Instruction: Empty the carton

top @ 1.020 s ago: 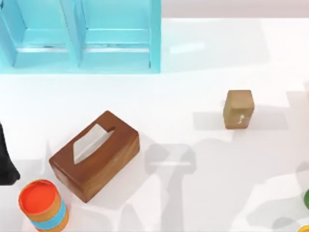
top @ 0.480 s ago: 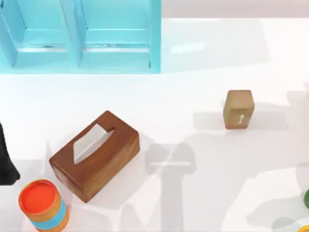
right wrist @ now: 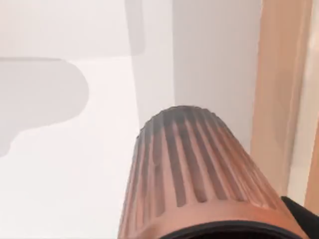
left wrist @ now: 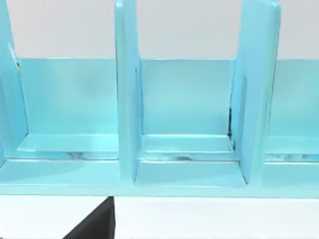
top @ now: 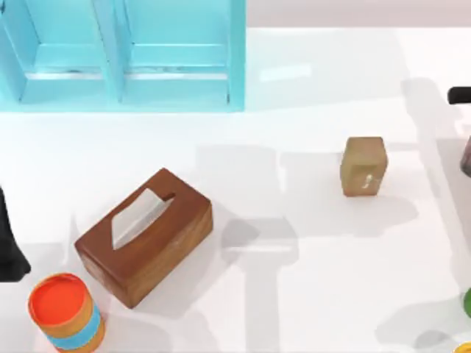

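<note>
Table from above: the right arm (top: 461,95) reaches in at the far right edge. The left arm (top: 7,246) sits parked at the near left edge, beside a wooden tissue box (top: 145,235) and a stack of orange and blue cups (top: 65,312). A small brown block (top: 363,166) stands alone right of centre.

From the left wrist, we look into the blue shelf (left wrist: 189,124) at the far left. We cannot tell whether the left gripper is apart or together.

From the right wrist, a ribbed copper cup (right wrist: 194,174) sits close under the camera, and just beside it rises a tan panel (right wrist: 279,89). We take the panel for a wall of the carton, which puts it off the table's right edge. Whether the right gripper is clamped on the cup we cannot tell.

We judge the cup stiff and light. Its ribs should resist slipping, so its side wall is the place to hold. The carton's thin wall may shift if bumped.
</note>
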You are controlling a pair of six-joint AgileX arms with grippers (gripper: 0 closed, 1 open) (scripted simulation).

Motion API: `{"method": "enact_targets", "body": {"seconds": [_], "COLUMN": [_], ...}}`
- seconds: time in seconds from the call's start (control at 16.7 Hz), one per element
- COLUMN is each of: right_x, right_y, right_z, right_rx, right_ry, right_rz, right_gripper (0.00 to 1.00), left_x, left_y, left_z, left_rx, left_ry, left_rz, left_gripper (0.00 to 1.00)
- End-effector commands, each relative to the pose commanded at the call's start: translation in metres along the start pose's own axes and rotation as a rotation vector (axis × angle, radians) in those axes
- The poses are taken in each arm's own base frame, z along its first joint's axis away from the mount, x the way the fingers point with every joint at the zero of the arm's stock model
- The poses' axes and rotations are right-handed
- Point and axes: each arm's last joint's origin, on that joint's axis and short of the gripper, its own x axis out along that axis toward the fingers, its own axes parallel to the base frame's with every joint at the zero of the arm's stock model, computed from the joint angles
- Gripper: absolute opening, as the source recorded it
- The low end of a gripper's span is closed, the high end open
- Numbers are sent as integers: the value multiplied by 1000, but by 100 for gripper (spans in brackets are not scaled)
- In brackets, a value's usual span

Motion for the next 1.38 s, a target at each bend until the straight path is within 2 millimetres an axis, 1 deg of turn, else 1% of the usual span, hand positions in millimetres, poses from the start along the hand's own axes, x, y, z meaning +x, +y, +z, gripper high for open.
{"method": "enact_targets", "body": {"seconds": [0.12, 0.18, 0.3, 0.36, 0.48, 0.6, 0.78, 1.38], "right_x": [13, 19, 29, 32, 35, 35, 40, 76], "right_y": [49, 69, 97, 104, 110, 110, 110, 115], "right_z": [-14, -21, -36, -41, -45, -45, -44, -44], "right_rx": [2, 2, 3, 4, 4, 4, 8, 4], "right_ry": [-2, -3, -2, -3, -3, -3, 5, -3], "right_rz": [0, 1, 7, 10, 12, 12, 12, 13], "right_gripper": [0, 0, 0, 0, 0, 0, 0, 0], "left_x": [0, 0, 0, 0, 0, 0, 0, 0], "left_y": [0, 0, 0, 0, 0, 0, 0, 0], "left_z": [0, 0, 0, 0, 0, 0, 0, 0], "left_rx": [0, 0, 0, 0, 0, 0, 0, 0], "left_ry": [0, 0, 0, 0, 0, 0, 0, 0], "left_rz": [0, 0, 0, 0, 0, 0, 0, 0], "left_gripper": [100, 100, 100, 100, 100, 100, 100, 100]}}
